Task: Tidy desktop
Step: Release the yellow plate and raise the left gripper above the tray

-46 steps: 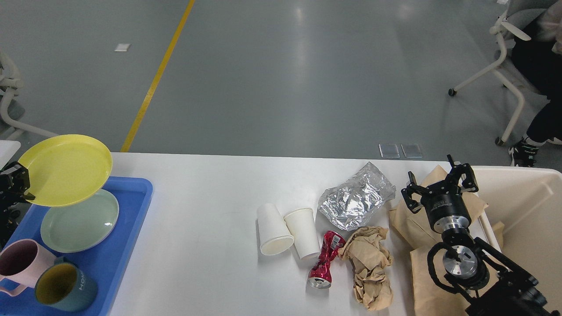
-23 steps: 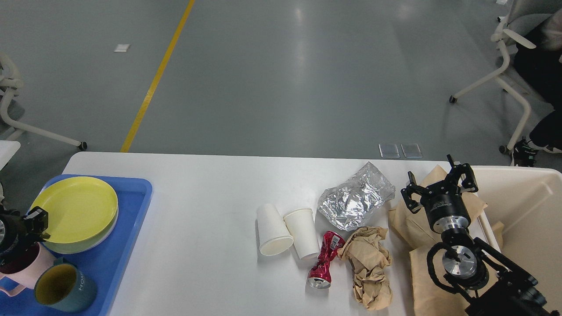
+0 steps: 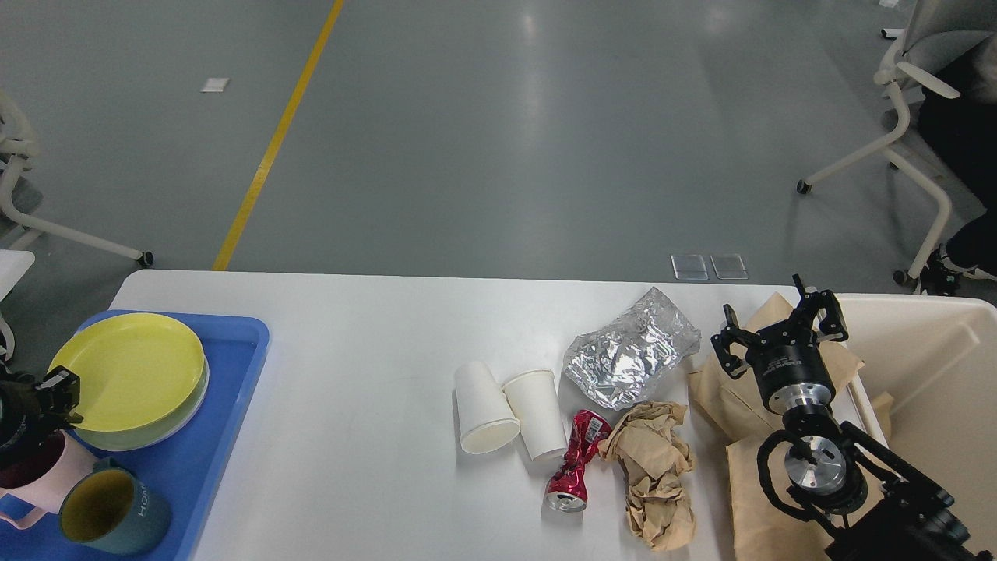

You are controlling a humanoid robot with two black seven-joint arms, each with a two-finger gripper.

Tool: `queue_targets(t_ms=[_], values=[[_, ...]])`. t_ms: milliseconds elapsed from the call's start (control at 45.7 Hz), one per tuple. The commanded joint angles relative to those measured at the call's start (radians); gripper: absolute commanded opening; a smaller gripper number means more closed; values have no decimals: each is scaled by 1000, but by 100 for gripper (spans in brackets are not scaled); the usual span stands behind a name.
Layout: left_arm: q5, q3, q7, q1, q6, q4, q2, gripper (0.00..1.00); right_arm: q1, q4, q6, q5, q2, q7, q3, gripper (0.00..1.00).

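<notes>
The white desktop [image 3: 350, 351] holds a blue tray [image 3: 226, 405] at the left. On the tray, a yellow plate [image 3: 128, 370] lies stacked on a pale green plate [image 3: 196, 403]. My left gripper [image 3: 56, 387] is at the yellow plate's lower-left rim, dark and small, so its grip does not show. My right gripper [image 3: 779, 327] is open and empty above flat brown paper bags [image 3: 728, 397] at the right. Between them lie two white paper cups [image 3: 483, 405], a silver foil bag [image 3: 627, 354], a crushed red can [image 3: 576, 460] and crumpled brown paper [image 3: 654, 467].
A pink mug [image 3: 35, 467] and a teal mug [image 3: 113, 510] stand at the tray's front. A cream bin [image 3: 927, 366] sits at the right edge behind my right arm. White chairs [image 3: 911, 101] stand on the floor beyond the table.
My left gripper lowered the yellow plate from the air onto the green plate in the tray, then shifted slightly left. The right arm has not moved.
</notes>
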State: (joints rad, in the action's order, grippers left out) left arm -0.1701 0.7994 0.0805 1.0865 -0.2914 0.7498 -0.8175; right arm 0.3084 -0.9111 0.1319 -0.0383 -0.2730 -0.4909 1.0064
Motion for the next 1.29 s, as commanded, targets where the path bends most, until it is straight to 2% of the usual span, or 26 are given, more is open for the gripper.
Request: queue_targets(t_ms=[0,66,131,394,569,722,788,1006,1028,1269], values=[[0,3,2,15,5,0,-28,60,0,0,0,0,0,0,0,100],[0,4,2,22,5,0,-37,77,0,0,0,0,0,0,0,100],[1,9,5,47,-8,3,-52,84,0,0,0,0,0,0,0,100],[1,72,5,133,-55,19,-78,91,0,0,0,0,0,0,0,100],[3,41,-10,191,-227,31,-81,94,0,0,0,0,0,0,0,100],[1,-170,-2,179,-351,52,-146,96,0,0,0,0,0,0,0,100],[1,-264,-11,124,-380,51,-157,96,0,0,0,0,0,0,0,100],[0,-670,-13,-100,-380,36,-150,96,0,0,0,0,0,0,0,100],[1,-765,-13,-146,-377,36,-143,96,0,0,0,0,0,0,0,100],[1,-1299,-15,-414,-367,34,-11,96,0,0,0,0,0,0,1,100]])
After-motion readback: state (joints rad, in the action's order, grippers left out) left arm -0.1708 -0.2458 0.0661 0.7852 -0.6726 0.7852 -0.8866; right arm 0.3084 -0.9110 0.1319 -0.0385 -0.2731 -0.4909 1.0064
